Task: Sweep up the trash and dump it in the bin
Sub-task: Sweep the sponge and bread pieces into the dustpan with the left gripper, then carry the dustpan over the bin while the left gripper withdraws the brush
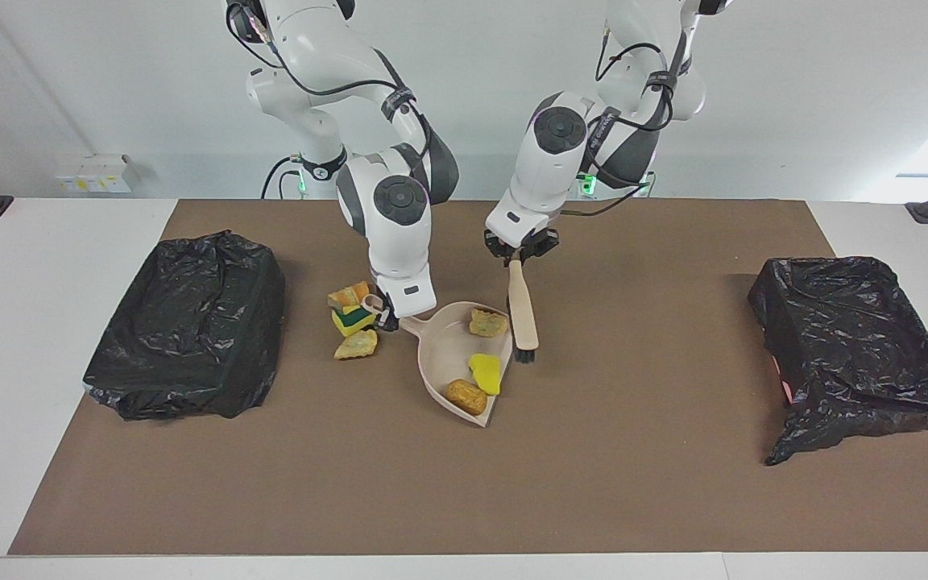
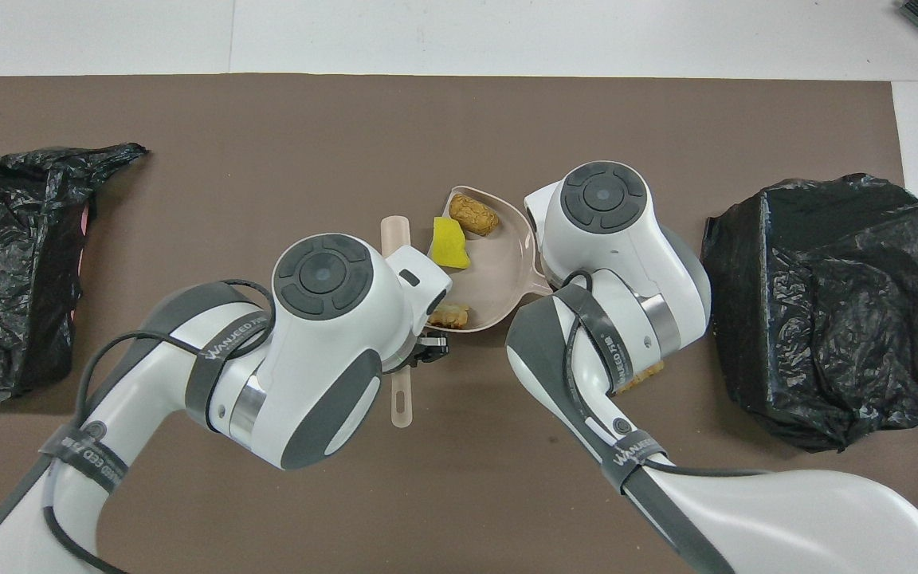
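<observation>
My right gripper [image 1: 384, 313] is shut on the handle of the beige dustpan [image 1: 443, 351], which lies on the brown mat. In the pan lie three pieces of trash: a yellow sponge [image 1: 486, 374], a tan-orange chunk [image 1: 466, 395] and a tan chunk [image 1: 488, 323]. My left gripper [image 1: 518, 256] is shut on the handle of the beige brush [image 1: 522, 310], whose black bristles hang beside the pan's rim. More trash [image 1: 354, 320] sits in a small pile by the pan's handle. In the overhead view the right arm hides most of that pile.
One bin lined with a black bag [image 1: 186, 322] stands at the right arm's end of the mat. Another bin [image 1: 859, 346] stands at the left arm's end. The brown mat [image 1: 593, 467] covers the middle of the white table.
</observation>
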`<state>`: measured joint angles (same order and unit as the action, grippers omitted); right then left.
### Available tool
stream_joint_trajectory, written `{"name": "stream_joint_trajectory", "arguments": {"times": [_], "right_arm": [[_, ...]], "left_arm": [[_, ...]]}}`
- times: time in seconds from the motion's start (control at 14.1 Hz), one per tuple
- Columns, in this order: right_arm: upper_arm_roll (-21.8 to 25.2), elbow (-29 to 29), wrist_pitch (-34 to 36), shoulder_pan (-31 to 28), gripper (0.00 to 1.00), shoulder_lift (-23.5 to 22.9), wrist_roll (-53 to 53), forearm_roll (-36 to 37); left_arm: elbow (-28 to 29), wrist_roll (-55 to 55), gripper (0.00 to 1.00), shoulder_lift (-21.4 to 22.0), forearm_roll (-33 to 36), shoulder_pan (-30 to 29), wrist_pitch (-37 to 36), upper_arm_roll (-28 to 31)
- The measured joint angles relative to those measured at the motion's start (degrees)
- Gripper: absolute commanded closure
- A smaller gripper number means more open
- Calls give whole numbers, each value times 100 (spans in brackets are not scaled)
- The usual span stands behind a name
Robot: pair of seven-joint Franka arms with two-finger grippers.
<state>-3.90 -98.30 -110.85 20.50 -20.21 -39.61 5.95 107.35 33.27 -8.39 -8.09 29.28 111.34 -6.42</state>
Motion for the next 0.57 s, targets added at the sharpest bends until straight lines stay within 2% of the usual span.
{"name": "stream_joint_trajectory", "arguments": {"times": [0.28,0.57], "right_arm": [[4,-2,0,-49,100,54,0,1],[21,6,7,-599,100,494,-30,3]], "left_arm": [[259,82,100,57,-1,-318,-1,28],[1094,665,100,507,-2,-214,241,-34]]}}
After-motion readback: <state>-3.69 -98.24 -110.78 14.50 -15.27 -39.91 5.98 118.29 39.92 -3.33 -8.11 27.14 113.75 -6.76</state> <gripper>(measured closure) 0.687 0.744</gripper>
